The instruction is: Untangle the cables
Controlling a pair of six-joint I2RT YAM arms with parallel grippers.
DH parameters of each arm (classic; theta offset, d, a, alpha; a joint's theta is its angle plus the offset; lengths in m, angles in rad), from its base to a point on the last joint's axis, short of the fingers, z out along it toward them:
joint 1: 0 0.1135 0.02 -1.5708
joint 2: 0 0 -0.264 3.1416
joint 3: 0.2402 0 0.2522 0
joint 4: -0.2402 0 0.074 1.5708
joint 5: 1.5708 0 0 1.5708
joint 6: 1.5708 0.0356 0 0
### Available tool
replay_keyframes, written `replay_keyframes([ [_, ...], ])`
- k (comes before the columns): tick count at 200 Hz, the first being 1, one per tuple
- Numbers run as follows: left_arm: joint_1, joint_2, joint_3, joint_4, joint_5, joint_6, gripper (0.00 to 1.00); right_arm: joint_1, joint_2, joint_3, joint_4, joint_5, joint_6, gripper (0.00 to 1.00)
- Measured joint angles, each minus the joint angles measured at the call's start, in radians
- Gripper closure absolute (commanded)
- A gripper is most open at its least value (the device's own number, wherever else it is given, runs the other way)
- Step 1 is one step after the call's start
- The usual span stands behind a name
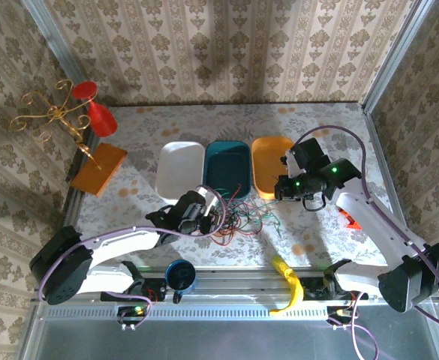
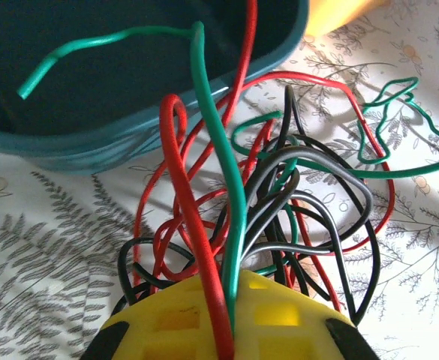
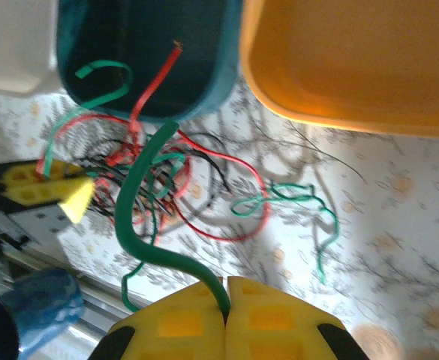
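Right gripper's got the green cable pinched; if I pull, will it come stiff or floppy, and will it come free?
Probably springy-floppy: the thin green cable arcs smoothly away from the right gripper. It likely won't slide free alone, since it crosses the tangle of red and black wires, so expect those loops to drag.

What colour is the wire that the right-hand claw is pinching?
Green. The right wrist view shows the cable best, pinched in the right gripper.

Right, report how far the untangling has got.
Done: nothing separated yet; red, black and green cables form one knot beside the teal tub. In hand: left arm's jaws clamp a red cable and a green cable; right arm's jaws clamp a green cable. Left: pull every cable free.
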Motion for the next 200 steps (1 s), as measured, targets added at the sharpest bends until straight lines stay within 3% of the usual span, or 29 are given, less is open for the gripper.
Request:
replay_keyframes([
  [73,0.039,-0.069,-0.026,-0.006,0.001,-0.006,1.0,-0.08,0.0,0.094,-0.194,0.2,-0.048,1.0],
  [140,0.035,-0.091,-0.031,0.002,0.015,-0.005,1.0,-0.084,0.004,0.138,-0.287,0.577,-0.049,1.0],
  [166,0.03,-0.094,-0.024,0.005,0.021,0.003,1.0,-0.087,0.004,0.138,-0.283,0.585,-0.053,1.0],
  [200,0.008,-0.058,-0.005,-0.023,0.017,0.03,1.0,-0.061,-0.003,0.116,-0.224,0.458,-0.064,1.0],
])
